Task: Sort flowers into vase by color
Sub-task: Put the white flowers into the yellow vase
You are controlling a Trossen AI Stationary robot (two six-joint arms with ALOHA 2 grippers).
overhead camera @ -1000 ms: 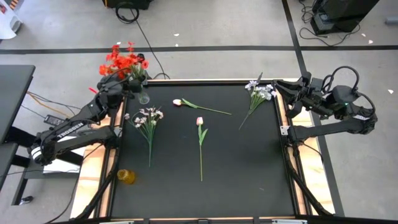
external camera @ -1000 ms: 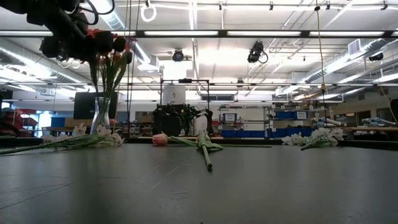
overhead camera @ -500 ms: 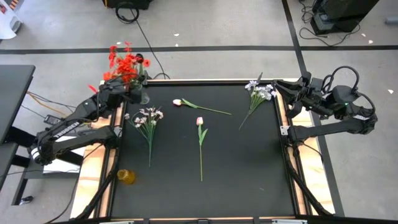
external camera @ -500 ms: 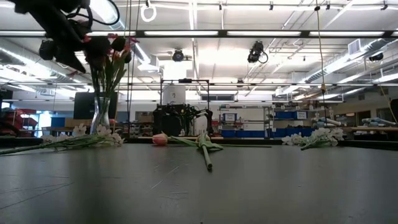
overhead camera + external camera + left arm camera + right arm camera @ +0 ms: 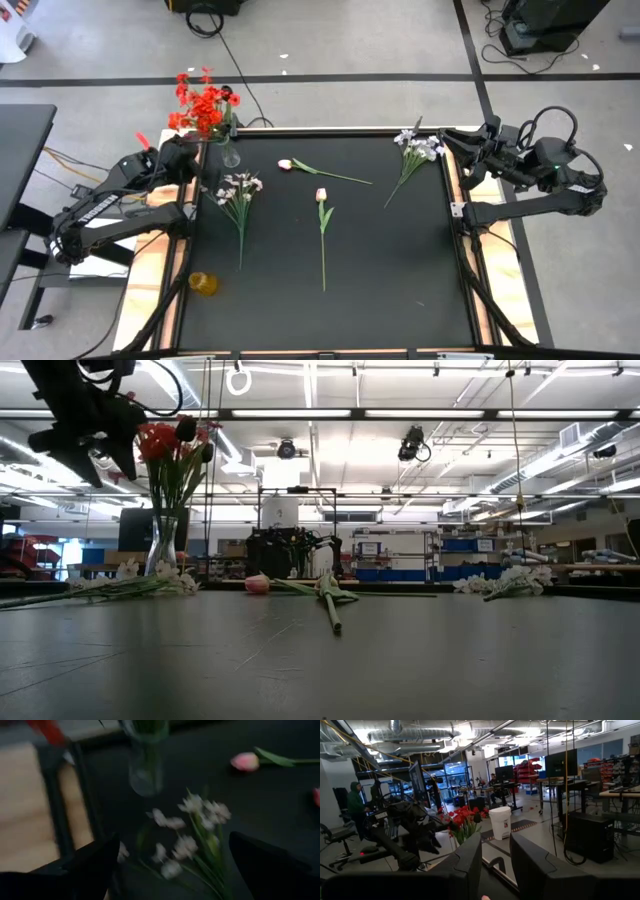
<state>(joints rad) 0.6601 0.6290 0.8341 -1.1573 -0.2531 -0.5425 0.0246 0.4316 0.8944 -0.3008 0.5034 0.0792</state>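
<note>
Red flower sprays (image 5: pixel 205 105) stand stems-down in a clear glass vase (image 5: pixel 231 157) at the table's far left corner, also seen in the low view as red sprays (image 5: pixel 165 440). My left gripper (image 5: pixel 190 165) hangs open just left of the vase, pointing down over a white spray (image 5: pixel 192 827) that lies flat on the mat. A second white spray (image 5: pixel 418 150) lies at the far right. Two pink tulips (image 5: pixel 286 164) (image 5: pixel 321 195) lie mid-table. My right gripper (image 5: pixel 495 865) waits raised at the far right corner, its fingers slightly apart on nothing.
A small yellow cup (image 5: pixel 203 284) stands near the mat's left edge, toward the near side. The black mat (image 5: pixel 400 260) has bare room across its near and right parts. Wooden strips and the frame border the mat. A person (image 5: pixel 356 802) stands in the room beyond.
My left gripper has opened and let go of the red sprays, which now stand in the vase. It has drawn back from the vase toward the table's left edge and tipped downward over the left white spray.
</note>
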